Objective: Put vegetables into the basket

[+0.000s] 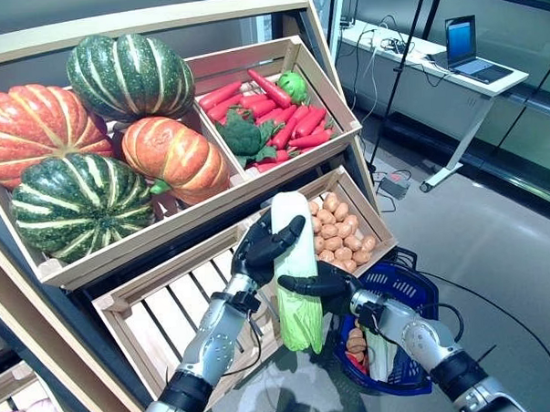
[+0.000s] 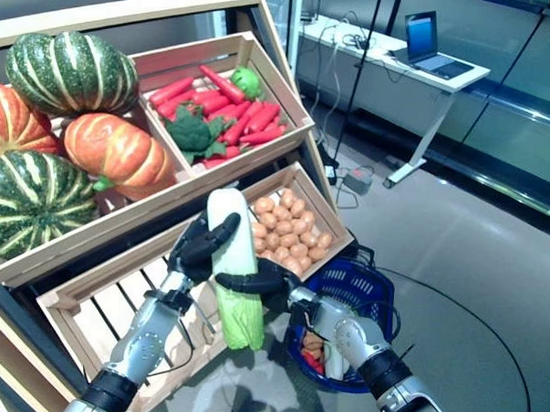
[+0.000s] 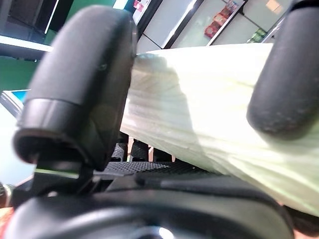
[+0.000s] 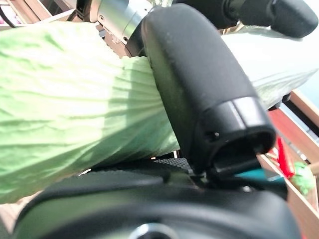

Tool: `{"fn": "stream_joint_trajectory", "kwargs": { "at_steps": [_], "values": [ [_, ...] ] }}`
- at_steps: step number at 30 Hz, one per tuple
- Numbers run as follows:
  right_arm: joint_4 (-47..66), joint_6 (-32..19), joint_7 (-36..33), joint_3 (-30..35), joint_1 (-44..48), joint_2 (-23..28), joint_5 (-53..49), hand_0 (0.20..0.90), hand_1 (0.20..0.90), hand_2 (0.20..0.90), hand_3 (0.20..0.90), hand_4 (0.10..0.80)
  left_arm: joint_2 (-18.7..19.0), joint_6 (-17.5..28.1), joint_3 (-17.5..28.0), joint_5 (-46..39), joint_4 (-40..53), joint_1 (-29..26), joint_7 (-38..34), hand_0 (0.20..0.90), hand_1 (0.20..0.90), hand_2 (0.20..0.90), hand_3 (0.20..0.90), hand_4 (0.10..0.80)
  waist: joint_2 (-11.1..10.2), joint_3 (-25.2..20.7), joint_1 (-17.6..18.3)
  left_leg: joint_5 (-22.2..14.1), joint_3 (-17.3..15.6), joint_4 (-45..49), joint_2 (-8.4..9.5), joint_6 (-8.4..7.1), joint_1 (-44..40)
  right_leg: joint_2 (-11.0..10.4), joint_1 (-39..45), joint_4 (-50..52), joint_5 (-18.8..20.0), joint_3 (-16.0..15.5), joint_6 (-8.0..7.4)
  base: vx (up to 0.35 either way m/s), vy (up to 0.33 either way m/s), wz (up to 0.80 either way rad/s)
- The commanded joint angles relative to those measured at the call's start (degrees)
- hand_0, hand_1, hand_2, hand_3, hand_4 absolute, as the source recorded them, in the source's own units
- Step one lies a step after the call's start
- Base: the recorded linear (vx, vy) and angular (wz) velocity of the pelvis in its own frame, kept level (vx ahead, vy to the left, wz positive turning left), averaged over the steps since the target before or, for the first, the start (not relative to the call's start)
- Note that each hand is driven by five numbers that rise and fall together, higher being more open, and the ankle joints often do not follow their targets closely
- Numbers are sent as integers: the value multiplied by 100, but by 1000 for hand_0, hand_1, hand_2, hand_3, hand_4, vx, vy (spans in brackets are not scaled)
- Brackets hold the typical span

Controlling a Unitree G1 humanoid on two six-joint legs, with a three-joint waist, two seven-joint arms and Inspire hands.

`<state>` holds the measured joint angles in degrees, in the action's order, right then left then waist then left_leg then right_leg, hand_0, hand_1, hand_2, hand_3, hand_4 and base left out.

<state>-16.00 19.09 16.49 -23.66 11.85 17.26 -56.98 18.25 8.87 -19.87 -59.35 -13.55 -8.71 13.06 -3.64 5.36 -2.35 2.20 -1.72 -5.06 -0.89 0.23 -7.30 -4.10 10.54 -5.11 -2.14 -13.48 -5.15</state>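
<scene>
Both hands — left hand (image 1: 263, 248), right hand (image 1: 322, 286) — grip upright cabbage (image 1: 293, 269), leaves down.

A cabbage (image 1: 294, 269) is showing white paling into leafy green, a basket (image 1: 412, 296) is showing blue, pumpkins (image 1: 79, 205) are showing dark green with pale stripes or orange (image 1: 174, 157), carrots (image 1: 271, 110) red-orange, potatoes (image 1: 340, 230) tan.

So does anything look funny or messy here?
Nothing is spilled or broken. The only unusual sight: the long white-and-green cabbage is upright in mid-air, gripped by both the left hand and right hand, beside the blue plastic basket.
</scene>
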Motion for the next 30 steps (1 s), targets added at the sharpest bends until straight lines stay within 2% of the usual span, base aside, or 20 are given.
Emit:
{"fn": "stream_joint_trajectory", "kwargs": {
  "at_steps": [1,14,21,25,30],
  "values": [
    [-203,-553,-98,541,270,-517,-929,300,300,300,300,400,-534,402,-135,-325,952,-535,472,900,900,900,900,800,132,-299,-34,-533,-133,6,13,112,-90,-13,-41,11,87,-44,378,0,0,0],
    [-645,-1056,-375,1520,-335,-140,-810,300,300,300,300,400,-322,305,499,-69,845,-174,271,900,900,900,900,800,164,-249,65,-561,-253,6,-29,100,-138,18,-49,11,98,73,373,2,-1,-1],
    [-1150,-1466,-956,2234,-521,73,-514,300,300,300,300,400,-192,484,1064,261,534,79,24,900,900,900,900,800,172,-211,103,-554,-298,6,-47,96,-145,40,-65,11,118,128,386,12,-6,-10],
    [-1344,-1682,-1282,2541,-516,146,-478,300,300,300,300,400,-105,454,1170,684,369,153,-123,900,900,900,900,800,195,-164,93,-546,-285,6,-47,92,-152,48,-56,11,117,127,393,17,-2,-4],
    [-1669,-1918,-1671,2844,-525,221,-276,300,300,300,300,400,-2,250,1268,940,215,495,-6,900,900,900,900,800,214,-96,5,-550,-294,6,-63,92,-182,46,-31,11,101,102,408,68,-12,0]
  ]
}}
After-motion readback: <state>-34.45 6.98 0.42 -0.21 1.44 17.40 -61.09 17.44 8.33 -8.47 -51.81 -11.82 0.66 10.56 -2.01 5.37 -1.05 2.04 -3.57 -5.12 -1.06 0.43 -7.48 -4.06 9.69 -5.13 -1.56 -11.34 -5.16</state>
